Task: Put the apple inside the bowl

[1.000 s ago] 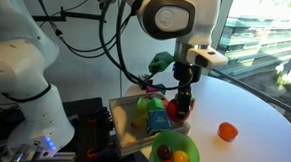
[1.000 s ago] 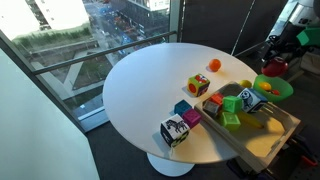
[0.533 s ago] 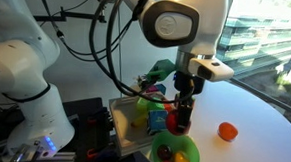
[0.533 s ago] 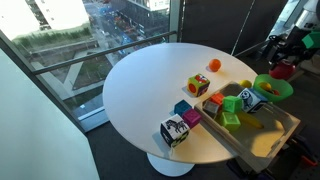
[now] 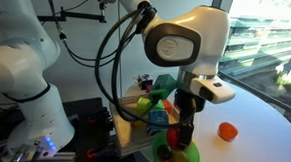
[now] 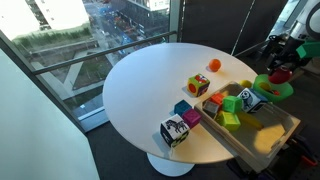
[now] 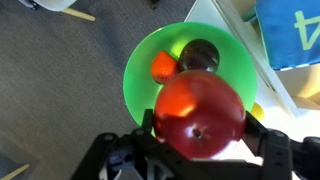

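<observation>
Got the tool (image 7: pixel 200 130) clenched on the round glossy red apple (image 7: pixel 198 112), hanging straight above the small bright green plastic bowl (image 7: pixel 138 70). In the wrist view: an orange piece (image 7: pixel 163 68) and a dark purplish fruit (image 7: pixel 198 55) lying in it. In an exterior view, the green bowl with fruit in it beneath the tool.

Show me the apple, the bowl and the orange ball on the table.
apple (image 7: pixel 200 112), wrist view, middle of its red skin.
bowl (image 7: pixel 136 72), wrist view, bare green wall on the left.
orange ball (image 5: pixel 227 131), an exterior view, its centre.
</observation>
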Controlling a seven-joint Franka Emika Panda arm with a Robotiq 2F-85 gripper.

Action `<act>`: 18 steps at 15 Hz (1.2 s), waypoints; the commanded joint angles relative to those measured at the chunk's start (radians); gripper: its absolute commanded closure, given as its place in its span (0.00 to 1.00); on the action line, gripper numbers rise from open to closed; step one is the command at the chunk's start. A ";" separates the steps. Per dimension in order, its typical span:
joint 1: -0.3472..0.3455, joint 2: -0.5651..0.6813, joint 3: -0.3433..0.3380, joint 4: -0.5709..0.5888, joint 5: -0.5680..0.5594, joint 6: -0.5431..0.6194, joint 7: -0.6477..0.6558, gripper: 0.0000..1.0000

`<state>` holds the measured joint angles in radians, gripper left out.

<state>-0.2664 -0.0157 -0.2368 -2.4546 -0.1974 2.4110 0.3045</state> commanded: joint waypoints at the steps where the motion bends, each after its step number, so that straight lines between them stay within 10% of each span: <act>1: -0.001 0.045 -0.013 -0.002 0.008 0.051 -0.053 0.42; 8: 0.001 0.092 -0.020 -0.021 0.041 0.114 -0.142 0.42; 10: 0.001 0.090 -0.022 -0.020 0.038 0.116 -0.153 0.02; 18: 0.000 0.048 -0.030 -0.017 0.038 0.062 -0.200 0.00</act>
<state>-0.2663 0.0724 -0.2590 -2.4665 -0.1818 2.5042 0.1484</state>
